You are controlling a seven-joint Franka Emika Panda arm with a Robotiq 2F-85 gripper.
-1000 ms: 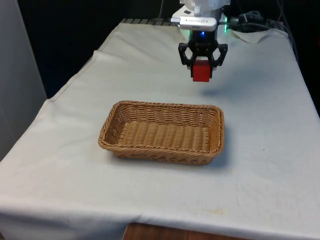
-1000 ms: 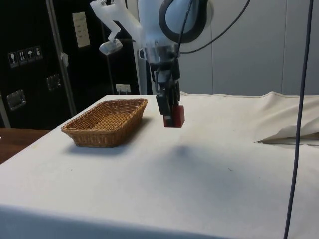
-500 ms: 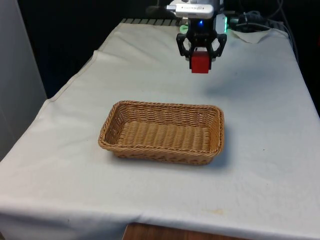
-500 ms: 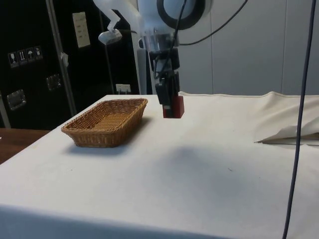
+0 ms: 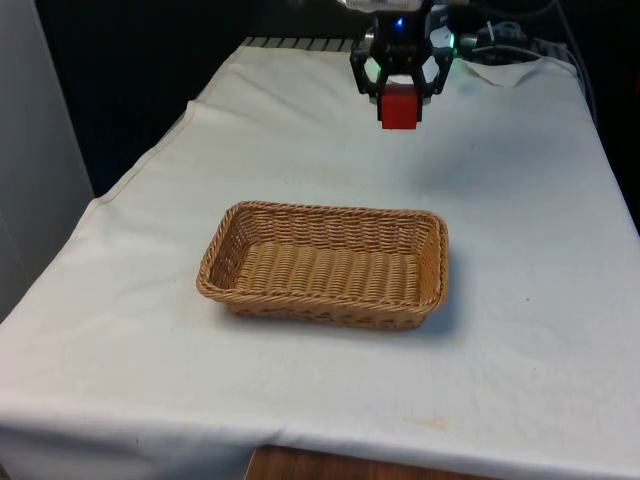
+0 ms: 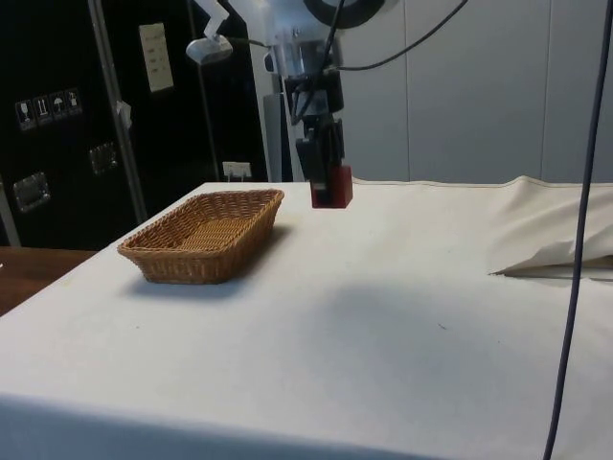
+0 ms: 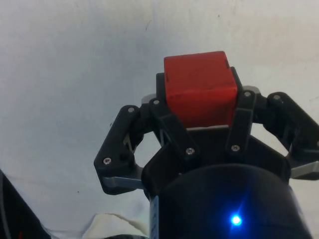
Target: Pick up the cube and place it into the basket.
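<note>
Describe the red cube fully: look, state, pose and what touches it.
The red cube is a small, plain block with flat matte faces and clean edges, no markings visible. It hangs in the air well above the white cloth, clamped between the two black fingers of the hand, roughly level. Nothing else touches it. It sits beyond the wicker basket, toward the table's far end, not yet over it.

The gripper (image 7: 199, 107) pinches a red cube (image 7: 199, 89) between its two black fingers (image 7: 169, 124), the cube jutting past the fingertips above bare white cloth (image 7: 75, 59).
</note>
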